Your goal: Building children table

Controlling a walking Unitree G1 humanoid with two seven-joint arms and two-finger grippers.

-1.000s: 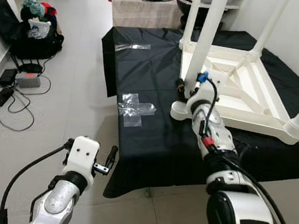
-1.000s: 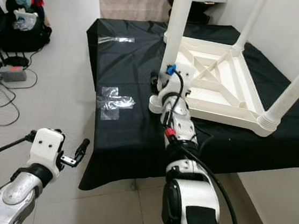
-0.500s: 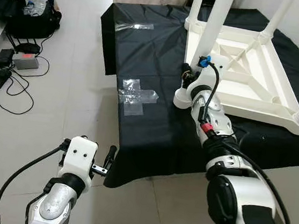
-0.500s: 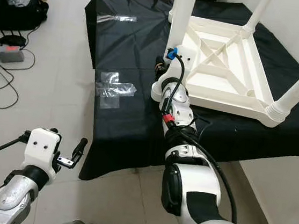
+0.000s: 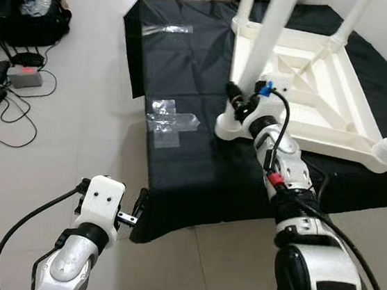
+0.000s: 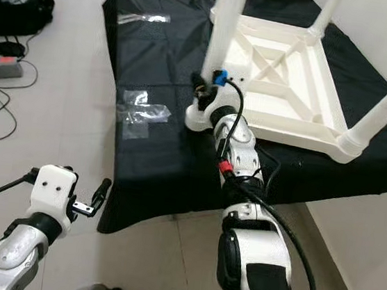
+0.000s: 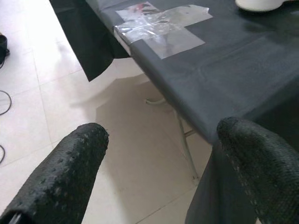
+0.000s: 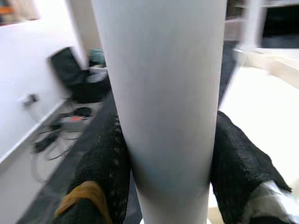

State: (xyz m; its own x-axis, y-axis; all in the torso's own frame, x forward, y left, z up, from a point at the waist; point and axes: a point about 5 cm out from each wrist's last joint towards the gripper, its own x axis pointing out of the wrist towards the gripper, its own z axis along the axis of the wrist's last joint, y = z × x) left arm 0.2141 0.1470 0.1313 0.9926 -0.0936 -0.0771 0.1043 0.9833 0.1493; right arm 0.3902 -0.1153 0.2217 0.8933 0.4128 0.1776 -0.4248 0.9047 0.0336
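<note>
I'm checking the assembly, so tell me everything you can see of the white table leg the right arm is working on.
The white table leg is a smooth, plastic-looking tube, standing roughly upright in the near-left corner socket of the upturned white table frame on the black cloth. The right end effector is shut on it low down, one black finger on either side.

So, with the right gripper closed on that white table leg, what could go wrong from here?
1. The right gripper clamps the near table leg low, close to its socket. A sideways pull could shift the whole upside-down table on the black cloth.
2. That corner sits near the cloth's front edge, so sliding could bring it towards the drop.
3. The left gripper hangs open beside the cloth and cannot steady anything.
</note>
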